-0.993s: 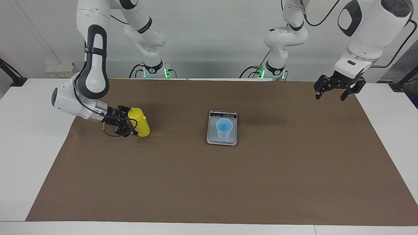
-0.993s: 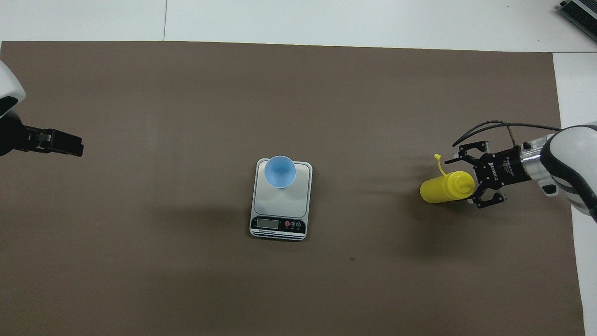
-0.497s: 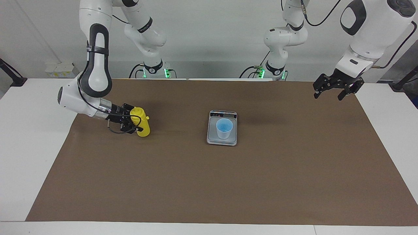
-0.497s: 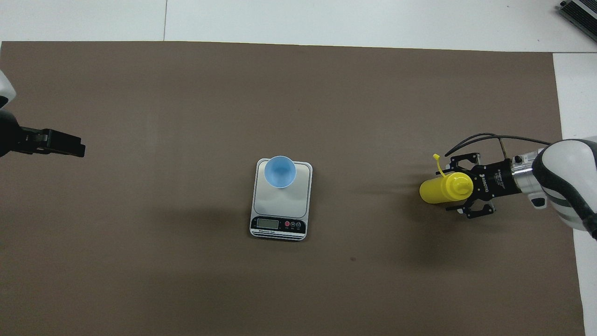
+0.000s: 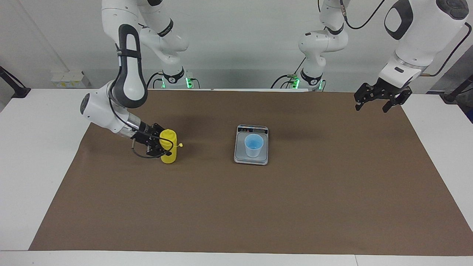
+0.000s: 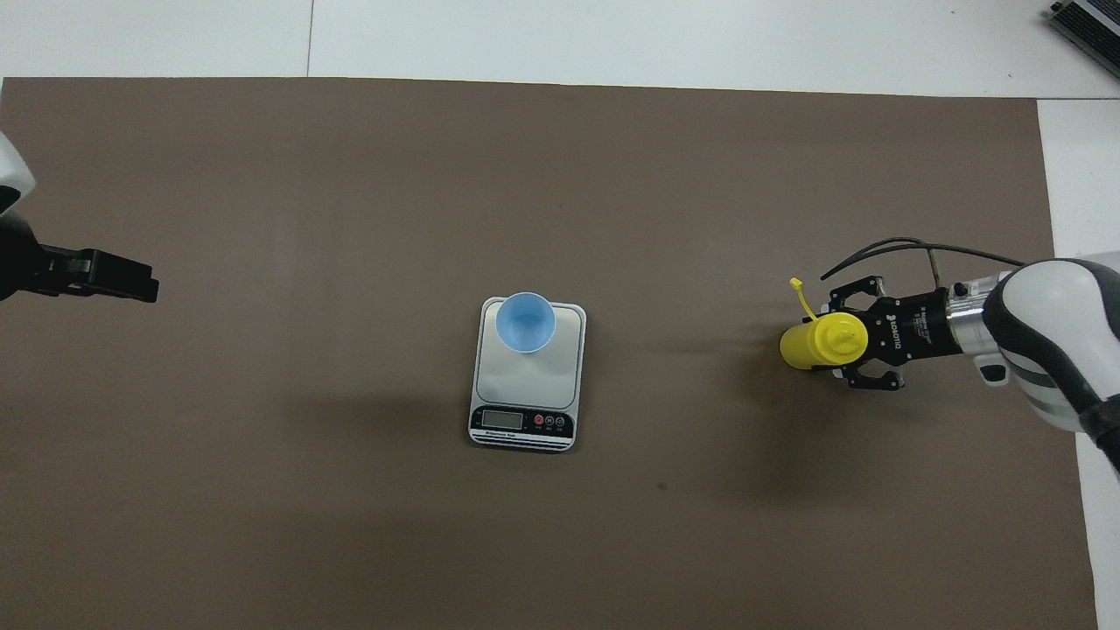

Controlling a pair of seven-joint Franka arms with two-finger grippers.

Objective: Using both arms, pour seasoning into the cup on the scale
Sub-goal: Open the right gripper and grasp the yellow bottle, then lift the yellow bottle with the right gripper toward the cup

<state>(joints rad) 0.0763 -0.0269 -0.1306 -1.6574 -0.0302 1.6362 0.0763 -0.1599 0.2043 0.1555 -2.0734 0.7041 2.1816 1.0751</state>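
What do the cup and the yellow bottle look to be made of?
The cup looks like thin translucent plastic: pale blue, with the scale showing faintly through its wall. The yellow bottle looks like opaque, soft, matte plastic with a moulded domed cap.

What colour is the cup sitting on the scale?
Translucent light blue cup, clearest in the overhead view, on the silver-grey scale.

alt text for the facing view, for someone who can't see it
The right gripper grips an upright yellow seasoning bottle on a brown mat, toward the right arm's end. At the middle, a blue cup stands on a scale; the left gripper waits, open, over the mat's side edge.
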